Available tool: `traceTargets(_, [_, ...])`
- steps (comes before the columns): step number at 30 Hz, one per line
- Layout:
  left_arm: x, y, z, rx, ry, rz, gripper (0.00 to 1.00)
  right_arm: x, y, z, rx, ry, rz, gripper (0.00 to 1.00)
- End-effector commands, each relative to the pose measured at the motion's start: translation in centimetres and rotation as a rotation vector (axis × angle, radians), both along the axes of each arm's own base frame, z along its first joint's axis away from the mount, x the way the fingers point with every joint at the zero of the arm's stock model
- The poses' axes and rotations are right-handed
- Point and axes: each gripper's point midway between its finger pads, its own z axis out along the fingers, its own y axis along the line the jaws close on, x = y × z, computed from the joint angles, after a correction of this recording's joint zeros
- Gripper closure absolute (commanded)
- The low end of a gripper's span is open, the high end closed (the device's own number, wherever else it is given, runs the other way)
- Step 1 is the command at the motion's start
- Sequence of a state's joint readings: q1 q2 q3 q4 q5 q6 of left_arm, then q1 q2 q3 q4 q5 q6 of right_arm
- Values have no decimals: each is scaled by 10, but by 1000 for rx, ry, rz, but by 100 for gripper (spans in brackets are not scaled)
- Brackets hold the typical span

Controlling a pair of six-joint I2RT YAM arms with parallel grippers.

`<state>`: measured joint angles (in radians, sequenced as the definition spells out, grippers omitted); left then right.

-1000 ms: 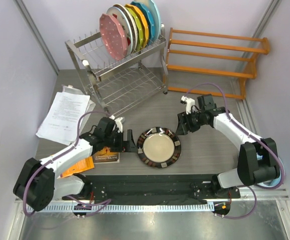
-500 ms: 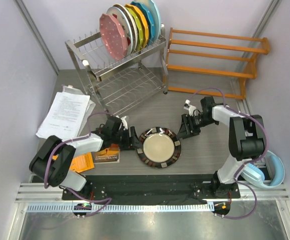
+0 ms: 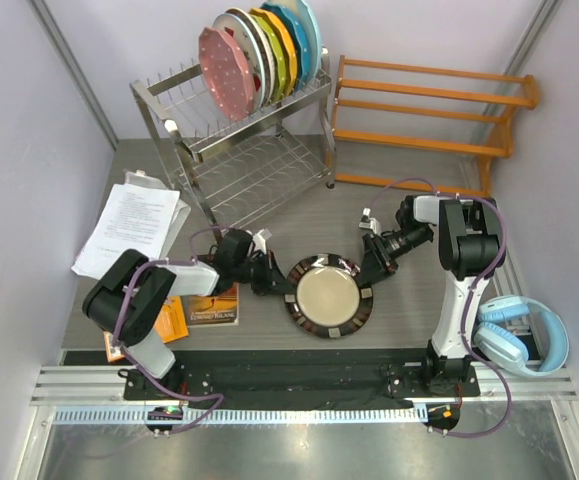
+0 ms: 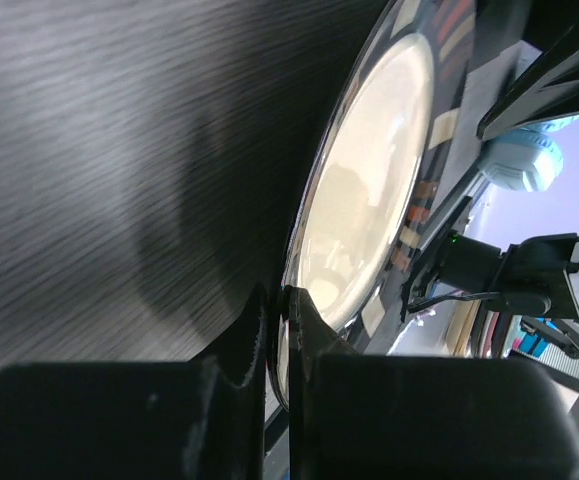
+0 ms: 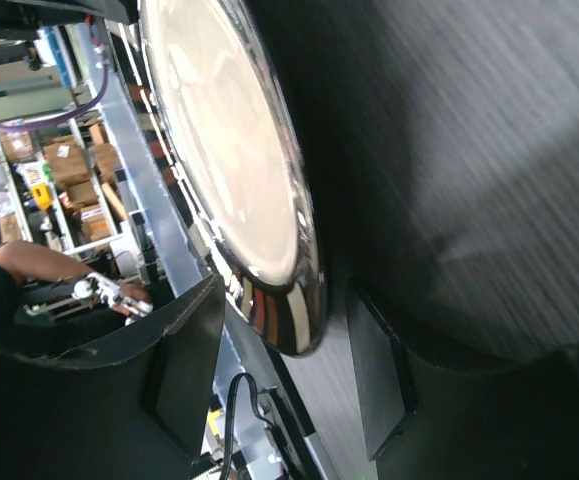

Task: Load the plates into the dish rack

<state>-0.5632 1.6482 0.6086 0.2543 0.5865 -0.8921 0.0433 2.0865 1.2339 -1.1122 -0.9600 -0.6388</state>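
A dark brown-rimmed plate with a beige centre (image 3: 329, 297) lies on the table between the arms. My left gripper (image 3: 287, 285) is shut on its left rim; in the left wrist view both fingers (image 4: 314, 335) pinch the plate's edge (image 4: 369, 180). My right gripper (image 3: 374, 263) is open and straddles the right rim: one jaw above and one below the plate (image 5: 229, 140), with gaps on both sides. The steel dish rack (image 3: 239, 150) stands at the back left. Several plates stand upright in its top tier, a pink polka-dotted one (image 3: 225, 72) at the front.
An orange wooden shelf (image 3: 429, 110) stands right of the rack. Stapled papers (image 3: 134, 225) and an orange booklet (image 3: 174, 322) lie at the left. Blue headphones (image 3: 524, 335) rest at the right edge. Walls close in on both sides.
My left gripper has slid right and shut on the plate's left rim. The right gripper has come down to the right rim, and the plate has shifted slightly right.
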Motion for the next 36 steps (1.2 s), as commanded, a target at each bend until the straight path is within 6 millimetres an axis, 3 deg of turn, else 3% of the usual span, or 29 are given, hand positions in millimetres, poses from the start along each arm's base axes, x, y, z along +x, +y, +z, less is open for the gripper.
traceTargets(1, [11,0,-13,56,-46,12,100,-1,4,17,89,-16,38,43])
traceTargets(11, [24,-25,2,15,-94,-18,100,9,24,11,98,-34,85,43])
traceTargets(17, [34,-32,8,3,-121,-9,100,-1,32,2,107,19,106,48])
traceTargets(23, [35,-31,6,25,-121,-4,100,-4,32,5,120,14,107,72])
traceTargets(24, [35,-30,5,36,-131,-14,100,-3,32,10,122,-8,108,83])
traceTargets(26, [37,-26,5,70,-141,-13,84,-2,30,15,121,-24,104,98])
traceTargets(28, [34,-20,3,114,-152,-43,63,3,29,24,116,-63,103,99])
traceTargets(30, [36,-20,16,117,-199,-77,55,6,27,33,100,-93,105,99])
traceTargets(31, [31,-16,17,131,-188,-108,41,10,26,44,94,-137,106,99])
traceTargets(36, [14,-10,56,100,-235,-237,30,21,20,78,35,-251,98,99])
